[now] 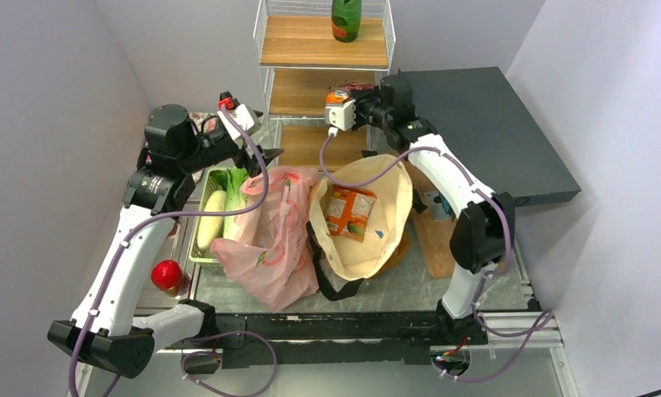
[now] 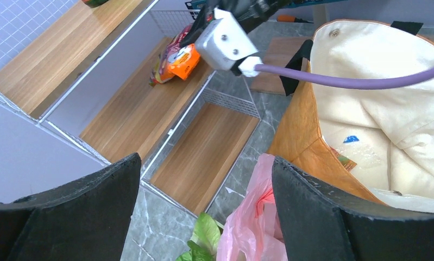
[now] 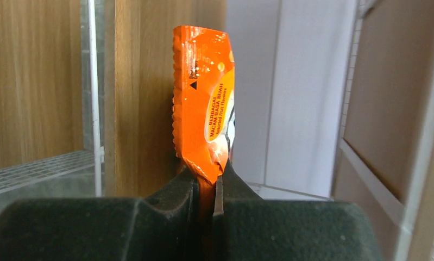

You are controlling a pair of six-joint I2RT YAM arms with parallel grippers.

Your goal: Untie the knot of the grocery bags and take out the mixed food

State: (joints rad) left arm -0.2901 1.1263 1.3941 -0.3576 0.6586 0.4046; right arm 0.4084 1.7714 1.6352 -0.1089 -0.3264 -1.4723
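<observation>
Wire shelf rack (image 1: 323, 50), wood boards: directly ahead of both claws, top cut off by the frame. Green bottle (image 1: 346, 18) on its top board; label unreadable, neck cropped.

Tote (image 1: 385, 198), mustard-brown outside, cream lining, black straps: lies open-mouthed below and just behind the right claw (image 3: 206, 182). The left wrist view shows a small blue mark on the lining, not legible.

Pink bag (image 1: 269, 248), thin, translucent, crumpled: below the left claw (image 2: 205, 160), touching the tote's side. Red print too creased to read.

Tray (image 1: 193, 248): below the left claw, to its left. Holds leafy greens (image 1: 236, 186) and a pale long vegetable (image 1: 211, 217); cabbage or corn, cannot tell.

Right claw: jaws almost closed, pinching one edge of an orange snack packet (image 3: 203, 103), which sticks straight out from the fingertips over the rack's middle board. Packet reads "BERBAGAI MACAM RASA BUAH / Assorted Fruit Flavours"; brand hidden.

Second packet (image 1: 349, 213): inside the tote, under the right claw. Print too small to read.

Left claw: jaws spread wide, nothing between them.

Red fruit (image 1: 166, 274): well behind the left claw, beside its arm, off the tray.
</observation>
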